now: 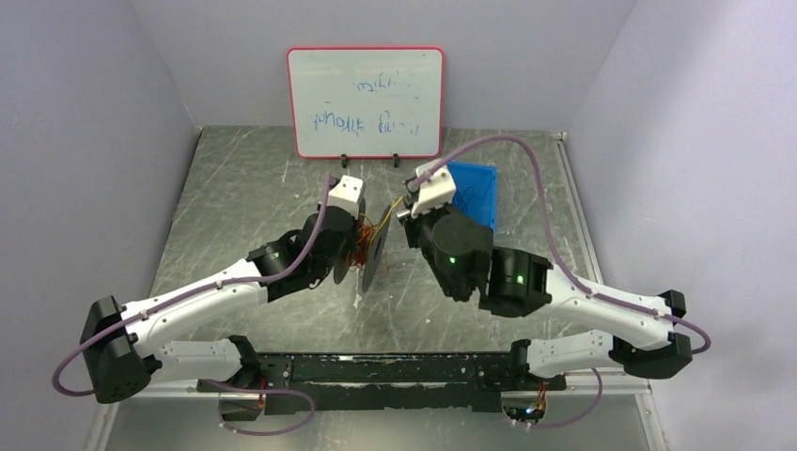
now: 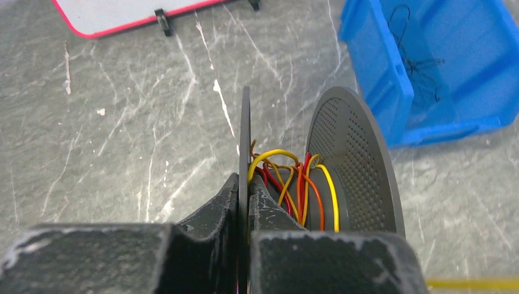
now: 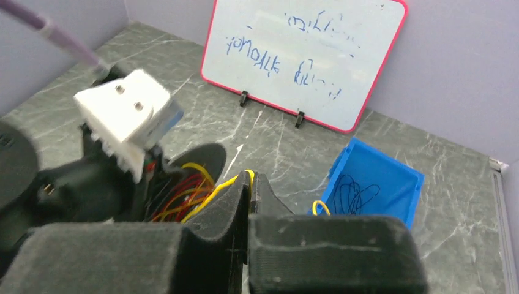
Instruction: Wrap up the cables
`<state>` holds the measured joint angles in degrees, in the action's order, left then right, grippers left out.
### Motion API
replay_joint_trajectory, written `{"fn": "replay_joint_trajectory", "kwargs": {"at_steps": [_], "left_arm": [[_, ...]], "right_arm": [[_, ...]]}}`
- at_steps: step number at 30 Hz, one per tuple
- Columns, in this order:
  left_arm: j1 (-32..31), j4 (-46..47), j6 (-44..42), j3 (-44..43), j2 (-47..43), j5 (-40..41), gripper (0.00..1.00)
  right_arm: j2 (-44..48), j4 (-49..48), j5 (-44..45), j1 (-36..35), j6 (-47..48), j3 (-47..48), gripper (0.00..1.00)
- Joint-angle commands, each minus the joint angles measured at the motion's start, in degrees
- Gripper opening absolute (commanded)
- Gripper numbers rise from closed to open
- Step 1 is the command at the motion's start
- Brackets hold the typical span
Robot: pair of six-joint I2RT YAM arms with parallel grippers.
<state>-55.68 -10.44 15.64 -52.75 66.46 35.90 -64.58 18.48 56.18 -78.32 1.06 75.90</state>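
A dark grey spool [image 2: 352,165] with two round flanges is held off the table between the arms [image 1: 376,249]. Thin yellow, orange and red cables [image 2: 294,184] are wound loosely round its hub. My left gripper [image 2: 246,184] is shut on the spool's near flange, one finger on each side of the thin disc. My right gripper [image 3: 251,180] is shut on a yellow cable [image 3: 223,187] that runs from its fingertips to the spool [image 3: 202,162]; a small yellow loop [image 3: 318,207] shows behind its fingers. In the top view the right gripper [image 1: 402,209] is just right of the spool.
A blue bin [image 1: 475,193] holding thin dark wire stands at the back right, close behind the right wrist. A red-framed whiteboard [image 1: 367,101] stands at the back wall. Purple walls close the left and right sides.
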Motion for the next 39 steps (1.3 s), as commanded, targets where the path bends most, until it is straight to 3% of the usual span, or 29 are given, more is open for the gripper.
{"fn": "replay_joint_trajectory", "kwargs": {"at_steps": [1, 9, 16, 25, 31, 39], "left_arm": [[-1.87, -5.86, -0.91, -1.16, -2.45, -1.39, 0.07], [-2.42, -11.97, -4.11, -2.63, -9.29, -9.26, 0.07], [-2.42, -18.25, -9.38, -5.86, -16.61, -16.49, 0.07], [-2.42, -21.82, -11.23, -12.61, -20.73, -22.42, 0.07], [-2.46, -23.91, -11.06, -18.83, -19.99, -24.71, 0.07], [-2.42, -26.1, -11.07, -26.15, -18.23, -28.87, 0.07]], "right_arm": [[-1.93, -5.75, -10.92, 8.08, 3.05, 0.35, 0.0], [-5.56, -7.57, -23.55, 23.77, -2.41, -3.81, 0.0], [-3.73, -11.01, -35.78, 31.42, -10.12, -14.27, 0.0], [0.51, -19.0, -49.76, 33.85, -16.99, -30.22, 0.0], [2.64, -30.01, -60.96, 33.84, -20.98, -40.98, 0.0], [2.44, -41.67, -71.93, 33.79, -22.64, -48.69, 0.0]]}}
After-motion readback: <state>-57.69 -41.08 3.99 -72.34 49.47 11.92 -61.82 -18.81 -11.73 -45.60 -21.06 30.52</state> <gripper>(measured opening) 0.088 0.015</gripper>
